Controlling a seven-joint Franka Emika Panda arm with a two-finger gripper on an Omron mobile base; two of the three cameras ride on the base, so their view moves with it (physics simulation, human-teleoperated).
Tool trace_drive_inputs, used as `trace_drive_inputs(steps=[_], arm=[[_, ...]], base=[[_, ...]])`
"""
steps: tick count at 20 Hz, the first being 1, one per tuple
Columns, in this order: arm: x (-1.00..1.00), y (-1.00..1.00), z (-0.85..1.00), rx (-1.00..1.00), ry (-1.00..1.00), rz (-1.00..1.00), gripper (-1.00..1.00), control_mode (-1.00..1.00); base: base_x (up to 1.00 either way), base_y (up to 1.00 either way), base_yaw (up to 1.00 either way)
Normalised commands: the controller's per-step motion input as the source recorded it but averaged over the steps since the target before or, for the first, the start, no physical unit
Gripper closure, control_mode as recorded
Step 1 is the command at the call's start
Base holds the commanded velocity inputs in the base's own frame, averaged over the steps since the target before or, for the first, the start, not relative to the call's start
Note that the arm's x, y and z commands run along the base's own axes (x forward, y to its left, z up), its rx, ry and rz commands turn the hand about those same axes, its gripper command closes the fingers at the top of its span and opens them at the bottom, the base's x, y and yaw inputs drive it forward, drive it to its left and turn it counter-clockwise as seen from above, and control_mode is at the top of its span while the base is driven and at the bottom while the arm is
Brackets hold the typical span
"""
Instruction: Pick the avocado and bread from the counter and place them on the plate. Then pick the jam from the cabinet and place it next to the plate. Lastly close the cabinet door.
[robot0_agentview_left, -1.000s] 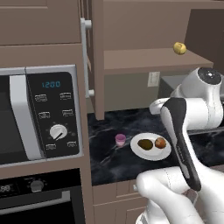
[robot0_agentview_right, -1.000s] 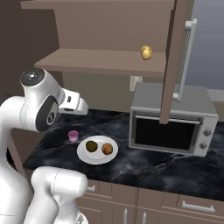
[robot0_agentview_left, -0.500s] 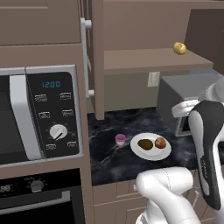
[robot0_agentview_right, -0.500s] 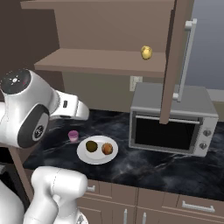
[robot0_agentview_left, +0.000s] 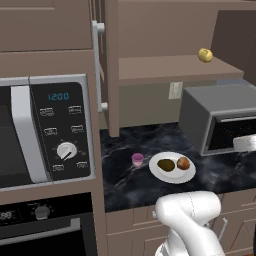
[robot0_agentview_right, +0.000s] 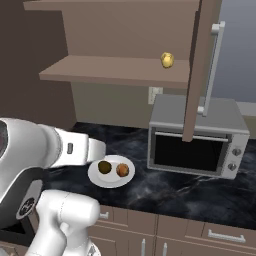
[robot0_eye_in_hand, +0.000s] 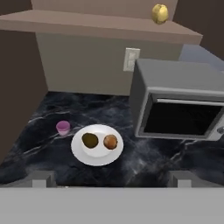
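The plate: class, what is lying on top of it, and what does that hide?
On the plate lie the avocado and the bread, side by side. The patches of plate beneath them are covered. The jam stands beside it on the counter, not on it.

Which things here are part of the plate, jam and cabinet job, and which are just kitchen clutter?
Job:
avocado and bread, both on the plate
jam, on the counter beside the plate
cabinet door, open

Lying about:
yellow ball on the shelf
toaster oven
microwave
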Motion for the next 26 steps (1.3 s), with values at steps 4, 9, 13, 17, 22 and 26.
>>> trace_drive_inputs(steps=[4,9,13,17,22,26], arm=[[-0.65,-0.26,0.3,-0.03,-0.02,-0.03,-1.0,-1.0],[-0.44,-0.3,0.17,-0.03,-0.04,-0.02,-1.0,-1.0],[-0.05,-0.51,0.0,0.0,-0.2,0.0,-1.0,-1.0],[-0.07,-0.64,0.0,0.0,-0.27,0.0,-1.0,-1.0],[-0.05,-0.61,0.0,0.01,-0.31,0.0,-1.0,-1.0],[0.0,-0.59,0.07,0.03,-0.27,0.0,-1.0,-1.0]], base=[[0.0,0.0,0.0],[0.0,0.0,0.0],[0.0,0.0,0.0],[0.0,0.0,0.0],[0.0,0.0,0.0],[0.0,0.0,0.0]])
